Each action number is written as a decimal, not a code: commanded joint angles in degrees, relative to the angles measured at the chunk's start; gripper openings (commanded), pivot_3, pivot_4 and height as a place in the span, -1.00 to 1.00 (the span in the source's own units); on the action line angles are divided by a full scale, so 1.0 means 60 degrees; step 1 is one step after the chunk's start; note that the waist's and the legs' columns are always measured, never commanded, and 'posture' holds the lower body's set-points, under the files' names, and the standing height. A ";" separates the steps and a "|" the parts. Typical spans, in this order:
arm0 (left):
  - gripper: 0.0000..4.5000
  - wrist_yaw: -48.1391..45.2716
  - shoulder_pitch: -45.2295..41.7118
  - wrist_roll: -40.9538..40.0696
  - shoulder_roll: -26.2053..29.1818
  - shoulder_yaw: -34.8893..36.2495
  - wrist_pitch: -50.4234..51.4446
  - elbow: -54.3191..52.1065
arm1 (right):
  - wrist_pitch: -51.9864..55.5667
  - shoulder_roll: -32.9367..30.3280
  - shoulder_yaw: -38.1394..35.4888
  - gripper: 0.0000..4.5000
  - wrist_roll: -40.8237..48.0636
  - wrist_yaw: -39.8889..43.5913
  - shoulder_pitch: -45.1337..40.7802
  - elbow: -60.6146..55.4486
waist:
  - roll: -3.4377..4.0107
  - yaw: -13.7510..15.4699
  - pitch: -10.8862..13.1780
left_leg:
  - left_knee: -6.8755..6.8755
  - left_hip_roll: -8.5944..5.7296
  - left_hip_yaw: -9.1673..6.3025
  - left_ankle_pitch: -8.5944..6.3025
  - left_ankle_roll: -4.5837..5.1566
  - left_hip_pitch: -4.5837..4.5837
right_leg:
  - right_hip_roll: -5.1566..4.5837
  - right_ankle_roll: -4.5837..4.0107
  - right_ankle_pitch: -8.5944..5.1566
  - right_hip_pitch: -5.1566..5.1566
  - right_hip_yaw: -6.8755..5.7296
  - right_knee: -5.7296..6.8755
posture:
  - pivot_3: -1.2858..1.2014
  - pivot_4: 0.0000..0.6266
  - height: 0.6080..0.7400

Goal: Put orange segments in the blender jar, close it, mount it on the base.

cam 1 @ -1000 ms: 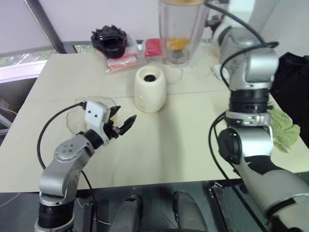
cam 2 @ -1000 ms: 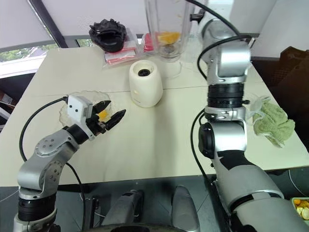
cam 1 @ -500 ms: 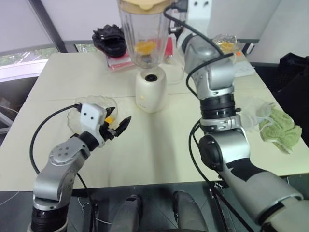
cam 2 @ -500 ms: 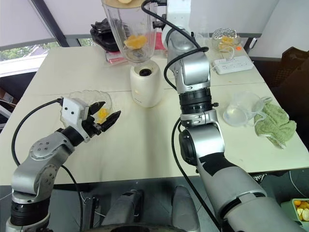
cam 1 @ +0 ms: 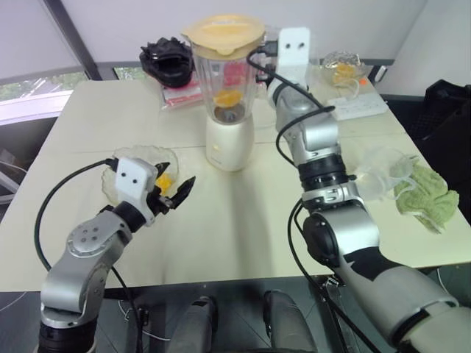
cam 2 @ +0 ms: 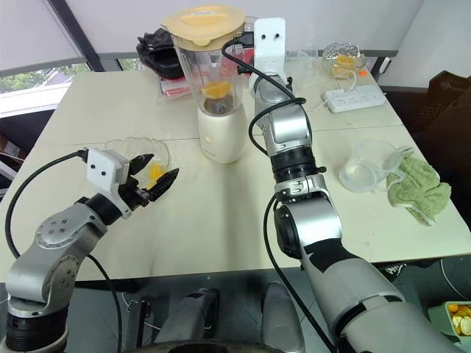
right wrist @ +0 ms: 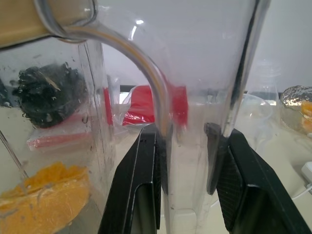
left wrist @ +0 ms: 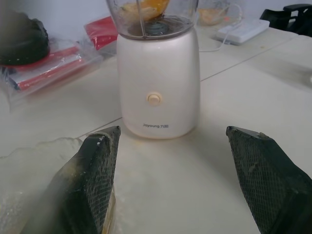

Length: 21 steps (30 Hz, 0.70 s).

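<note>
**Seating the jar on the base: alignment and clearance notes**

Head views. The tall clear plastic blender jar [cam 1: 225,81], capped with a flat pale-yellow round lid [cam 1: 224,31], stands on or just over the squat cream-white base [cam 1: 229,143], midway along the table toward its far edge. Glossy orange segments [cam 1: 227,97] lie at the jar's bottom. The right gripper [cam 2: 250,55] reaches in from the right at the jar's handle. Judgement: keep the jar vertical and centred over the socket, lower fully, and release only once it sits flush. Whether it is already seated, cannot tell. The bare cream table [cam 1: 243,220] is open toward the near edge; a bagged red packet [cam 1: 184,92] and a black lumpy object [cam 1: 168,60] crowd the far edge behind the jar.

Left wrist view. The left gripper [left wrist: 175,180] has jaws spread wide, empty, pointing at the base, well apart from it. A shallow crinkled clear glass bowl [cam 1: 125,176] lies just beside its fingers.

Right wrist view. The two black fingers [right wrist: 146,195] clamp narrowly on the jar's clear handle. Judgement: the grip is off-centre, so the jar may tilt.
</note>
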 commanded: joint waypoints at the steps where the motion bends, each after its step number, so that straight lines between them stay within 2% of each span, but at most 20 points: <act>1: 0.60 0.0106 0.0035 -0.0060 0.0111 0.0099 -0.0032 -0.0432 | -0.0201 0.0069 0.0142 -0.60 -0.0078 -0.0059 0.0073 -0.0681 | -0.0002 0.0001 -0.0001 | 0.0000 0.0000 0.0000 0.0000 0.0000 0.0000 | 0.0000 0.0000 0.0000 0.0000 0.0000 0.0000 | 0.03 -0.52 1.00; 7: 0.60 0.0162 -0.0021 -0.0095 0.0149 0.0074 0.0044 -0.0440 | 0.0340 0.0179 0.0434 -0.60 -0.0173 0.0087 0.1077 -0.1466 | -0.0003 0.0006 -0.0007 | 0.0001 0.0000 -0.0001 0.0000 0.0000 0.0015 | 0.0000 0.0000 0.0000 0.0017 0.0000 0.0001 | 0.03 -0.52 1.00; 14: 0.63 0.0131 -0.0150 -0.0113 0.0198 0.0006 0.0053 -0.0331 | 0.0602 0.0111 0.0519 0.99 -0.0236 0.0197 0.1374 -0.1829 | -0.0004 -0.0002 -0.0008 | 0.0007 0.0001 -0.0004 0.0000 0.0001 0.0035 | 0.0005 -0.0004 0.0002 0.0041 0.0000 0.0001 | 0.03 -0.52 1.00; 19: 0.63 0.0137 -0.0413 -0.0524 0.0022 0.0139 0.0183 -0.0219 | 0.0965 -0.0090 0.0882 0.99 -0.0282 0.0774 0.2195 -0.2885 | -0.0007 0.0003 -0.0009 | 0.0006 0.0002 -0.0008 0.0000 0.0000 0.0035 | 0.0007 -0.0004 0.0002 0.0042 -0.0001 0.0000 | 0.03 -0.52 1.00; 21: 0.63 0.0082 -0.0454 -0.0537 0.0113 0.0169 0.0182 -0.0198 | 0.1186 -0.0546 0.1148 0.99 -0.0115 0.1662 0.2997 -0.4078 | -0.0007 0.0016 -0.0010 | 0.0006 0.0002 -0.0008 0.0000 0.0001 0.0035 | 0.0007 -0.0004 0.0002 0.0042 -0.0001 -0.0001 | 0.03 -0.52 1.00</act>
